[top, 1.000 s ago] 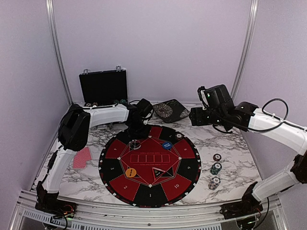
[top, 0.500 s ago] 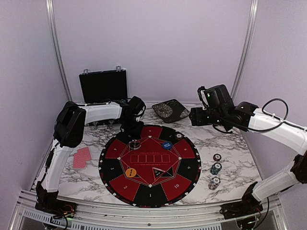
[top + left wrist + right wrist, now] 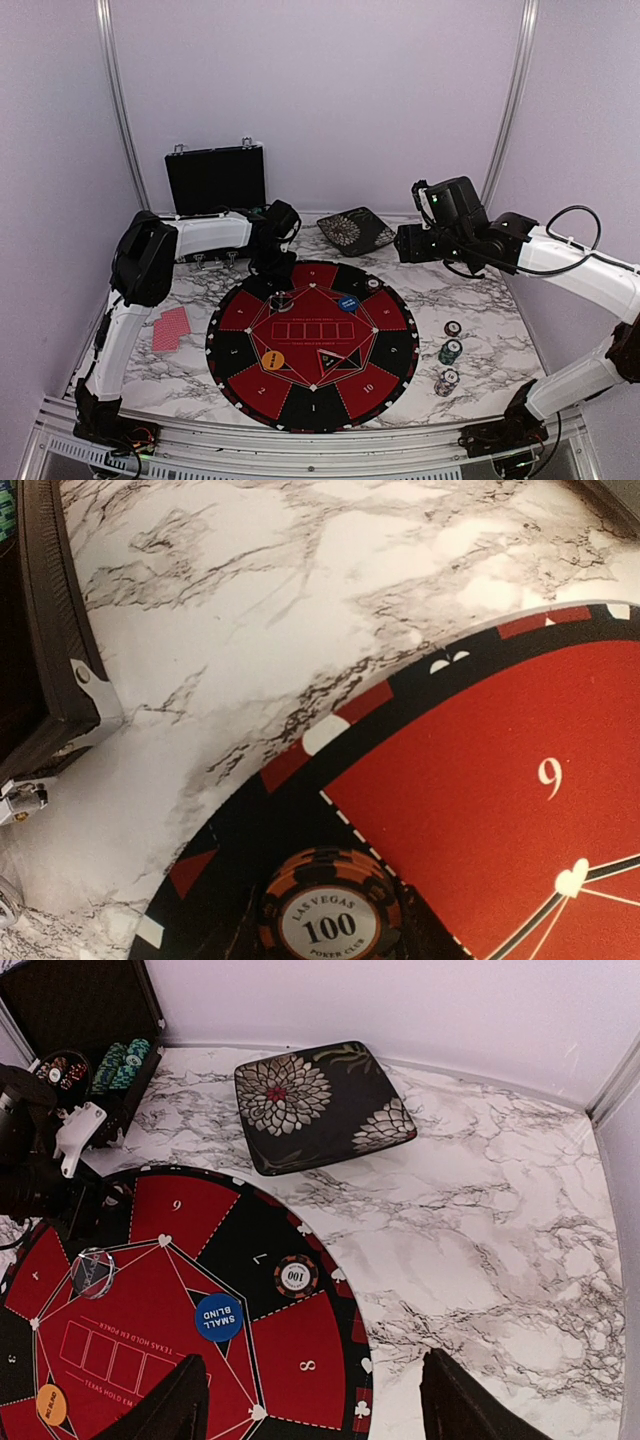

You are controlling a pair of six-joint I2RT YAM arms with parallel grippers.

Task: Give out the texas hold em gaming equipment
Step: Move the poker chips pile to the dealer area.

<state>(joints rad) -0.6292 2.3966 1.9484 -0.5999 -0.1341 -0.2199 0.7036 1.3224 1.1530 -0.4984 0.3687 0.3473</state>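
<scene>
We see an orange-and-black 100 chip [image 3: 335, 920] at the rim of the round mat [image 3: 480, 810] by sector 6, right beneath the left gripper [image 3: 272, 268]. That claw is partly open, and we cannot tell whether it touches the chip. A second chip [image 3: 297, 1277], the blue small-blind button [image 3: 215, 1317], an orange button [image 3: 50, 1405] and a clear disc [image 3: 93, 1270] lie on the mat. Red-backed cards [image 3: 171, 328] lie left of it and three chip stacks [image 3: 450, 352] lie right of it. The right gripper [image 3: 320, 1400] hangs spread wide and empty above the marble table [image 3: 480, 1240].
</scene>
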